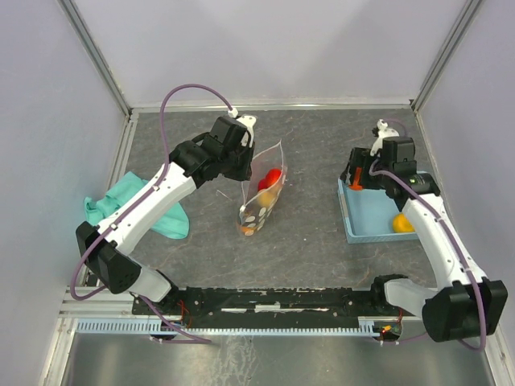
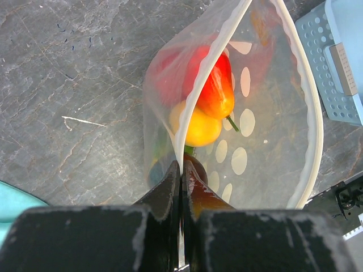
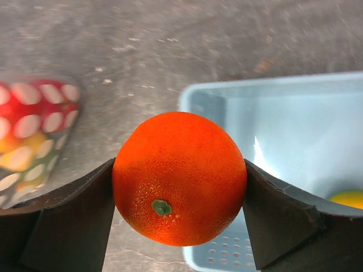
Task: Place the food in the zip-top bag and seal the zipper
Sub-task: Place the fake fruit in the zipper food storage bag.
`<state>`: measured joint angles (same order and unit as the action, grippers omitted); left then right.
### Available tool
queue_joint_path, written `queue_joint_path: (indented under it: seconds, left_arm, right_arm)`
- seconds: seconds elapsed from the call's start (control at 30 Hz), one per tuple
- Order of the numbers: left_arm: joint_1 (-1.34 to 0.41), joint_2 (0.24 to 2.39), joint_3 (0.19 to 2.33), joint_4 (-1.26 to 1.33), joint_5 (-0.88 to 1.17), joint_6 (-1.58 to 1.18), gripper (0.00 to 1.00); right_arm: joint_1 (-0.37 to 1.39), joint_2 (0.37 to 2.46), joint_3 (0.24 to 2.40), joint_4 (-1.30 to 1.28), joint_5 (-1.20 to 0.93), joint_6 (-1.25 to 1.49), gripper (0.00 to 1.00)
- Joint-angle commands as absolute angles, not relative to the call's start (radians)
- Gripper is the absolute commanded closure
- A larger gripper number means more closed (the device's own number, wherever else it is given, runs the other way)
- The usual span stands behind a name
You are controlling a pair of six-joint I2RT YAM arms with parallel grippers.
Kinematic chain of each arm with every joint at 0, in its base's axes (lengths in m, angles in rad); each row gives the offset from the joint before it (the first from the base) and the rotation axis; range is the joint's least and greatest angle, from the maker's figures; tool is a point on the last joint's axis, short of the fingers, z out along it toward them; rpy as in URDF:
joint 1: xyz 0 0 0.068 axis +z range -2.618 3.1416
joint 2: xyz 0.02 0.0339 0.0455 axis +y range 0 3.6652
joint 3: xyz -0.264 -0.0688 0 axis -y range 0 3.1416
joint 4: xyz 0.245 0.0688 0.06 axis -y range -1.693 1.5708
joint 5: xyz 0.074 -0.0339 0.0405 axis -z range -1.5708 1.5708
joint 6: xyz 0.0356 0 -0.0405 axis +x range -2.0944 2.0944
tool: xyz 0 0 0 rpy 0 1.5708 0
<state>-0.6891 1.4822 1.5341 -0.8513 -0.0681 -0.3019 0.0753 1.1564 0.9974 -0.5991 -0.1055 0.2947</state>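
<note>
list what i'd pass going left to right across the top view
cloth → bag → basket

Blurred zip-top bag point(image 3: 34, 130) half off-frame

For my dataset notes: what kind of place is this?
Probably a robot lab test cell: plain walls enclose a grey table; left arm and right arm mount on a rail at its edge.

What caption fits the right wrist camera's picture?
The right tool holds an orange toy fruit by the blue basket, with the dotted bag nearby.
</note>
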Motion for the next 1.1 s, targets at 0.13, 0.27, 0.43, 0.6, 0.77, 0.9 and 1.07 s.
queue_joint_path:
  seconds: [0.13,0.27,0.43,0.6,0.77,0.9,1.07]
  left_arm:
    - [-0.698,1.446,1.583,-0.826,-0.043,-0.278,0.97]
    - [-0.7,1.45,1.583,-0.825,-0.036,-0.278,0.97]
    - [-0.702,1.448,1.583,-0.825,-0.018,-0.284,0.97]
    - [-0.702,1.443,1.583,-0.825,-0.015,-0.287,0.97]
    - [-0.702,1.443,1.577,-0.824,-0.012,-0.288,0.97]
    - [-0.703,1.441,1.575,-0.82,-0.01,-0.291,0.97]
    - [-0.702,1.436,1.572,-0.819,-0.018,-0.29,0.97]
  right_arm:
    - [0.318,1.101,1.177,-0.544,-0.093,0.347,0.36]
    - [0.456,1.117,1.22,-0.462,-0.069,0.349,0.35]
    - [0.62,1.161,1.261,-0.338,-0.056,0.317,0.33]
    - [0.723,1.213,1.274,-0.21,-0.057,0.275,0.32]
    - [0.765,1.267,1.27,-0.13,-0.087,0.26,0.3]
    - [0.77,1.296,1.232,-0.088,-0.097,0.253,0.29]
    - [0.77,1.303,1.176,-0.085,-0.103,0.241,0.26]
